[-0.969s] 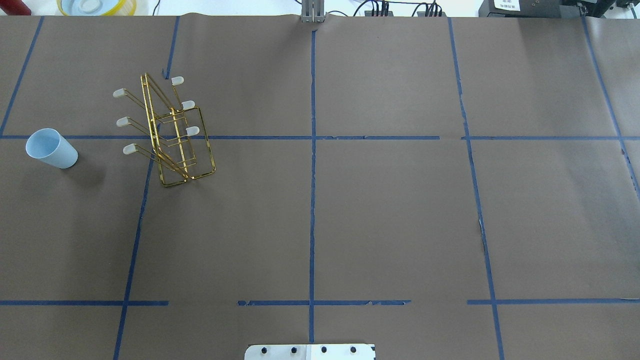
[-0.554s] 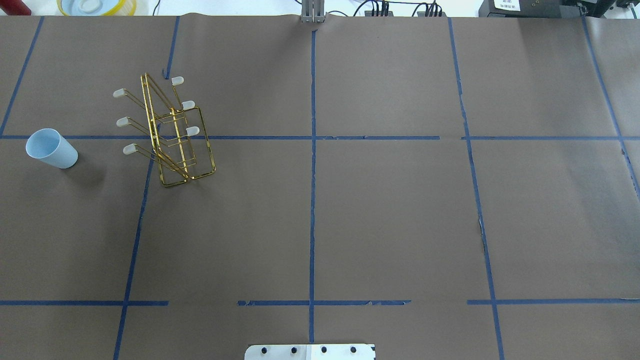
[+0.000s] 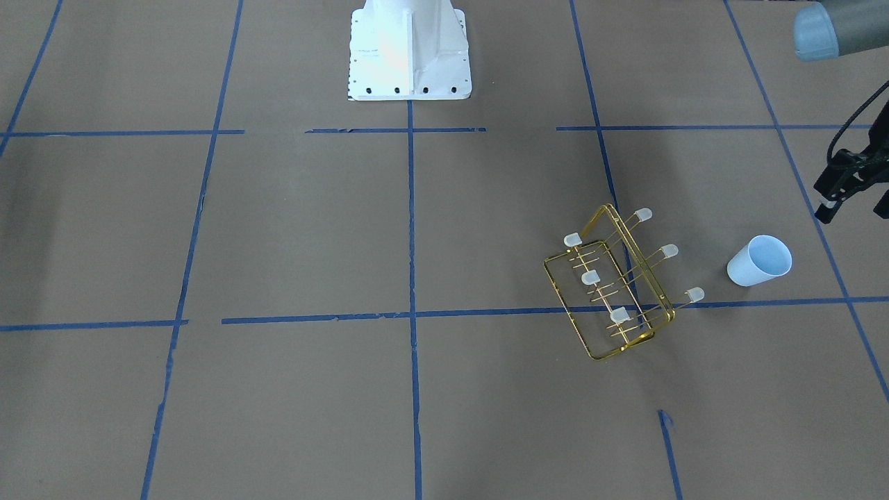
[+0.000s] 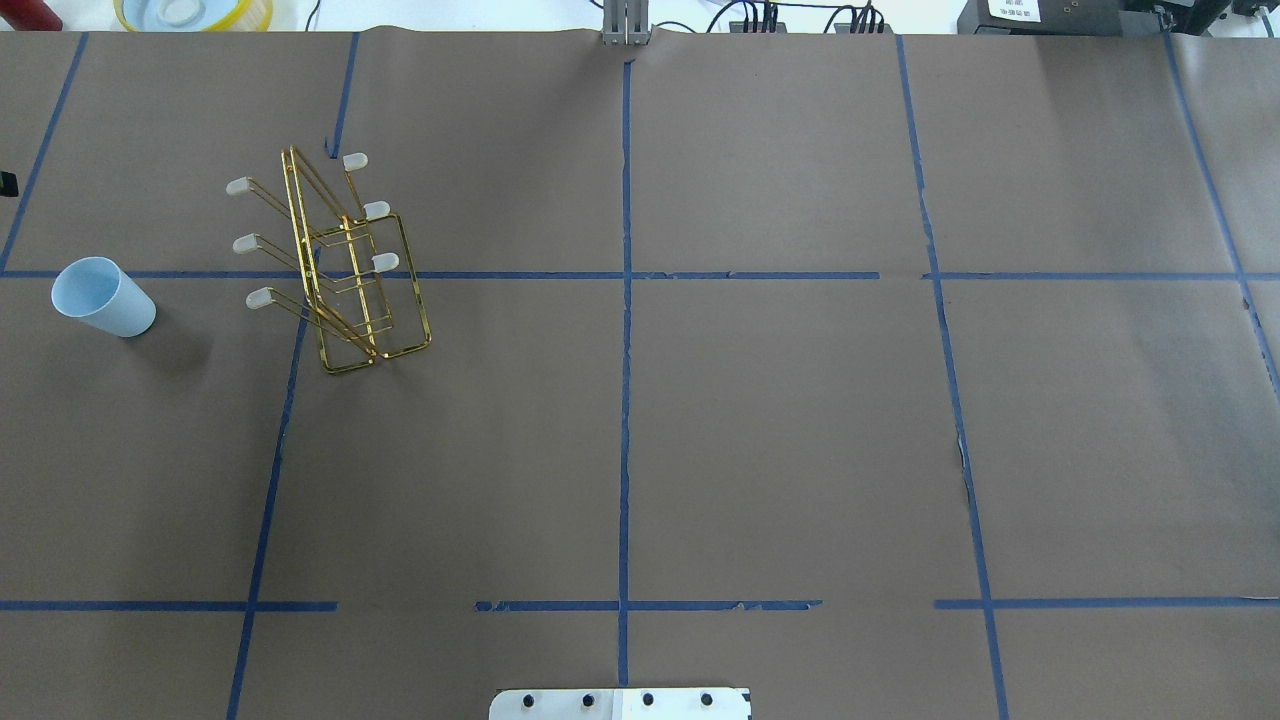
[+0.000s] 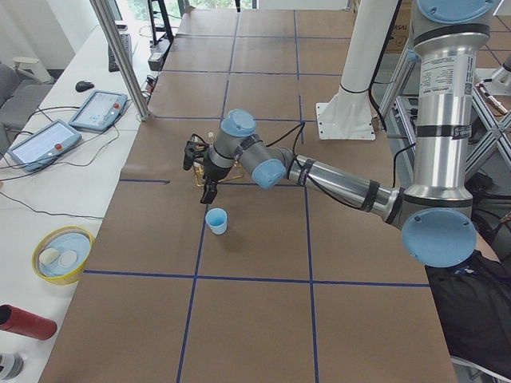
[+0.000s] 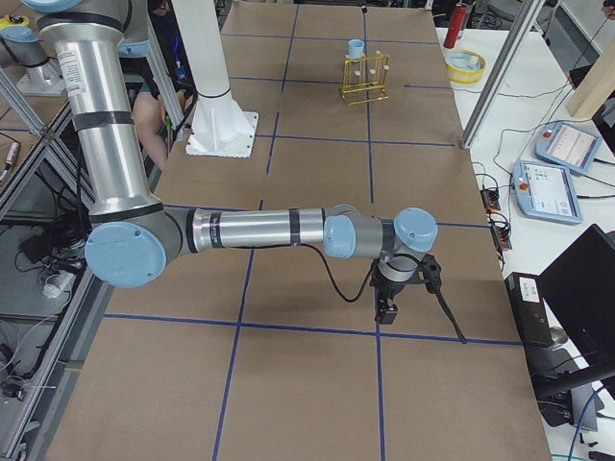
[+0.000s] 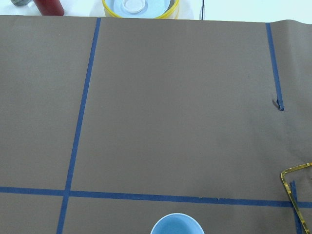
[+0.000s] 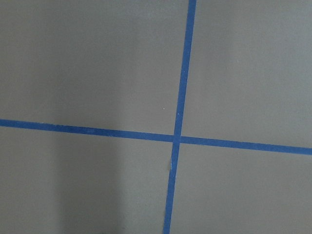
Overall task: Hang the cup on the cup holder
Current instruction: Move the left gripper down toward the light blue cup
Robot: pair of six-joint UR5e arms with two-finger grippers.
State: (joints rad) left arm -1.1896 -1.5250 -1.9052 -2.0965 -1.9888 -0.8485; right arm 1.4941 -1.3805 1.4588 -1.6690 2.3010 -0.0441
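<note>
Fig.: cup (image 4: 103, 297) stands well apart from rack (image 4: 345, 270); open gap btwn them lets you pass. Rack prongs (image 4: 243, 243) jut toward cup.

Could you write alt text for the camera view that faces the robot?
A small pale blue cup stands upright, mouth up, on a brown table marked with blue tape lines, just right of an empty gold wire cup holder, not touching it. The robot's left gripper shows at the right edge, apart from the cup.

Table (image 4: 760, 420): brown paper cover, blue tape grid. Standing on it, apart: cup (image 4: 105, 298), rim up; cup holder (image 4: 340, 270).
</note>
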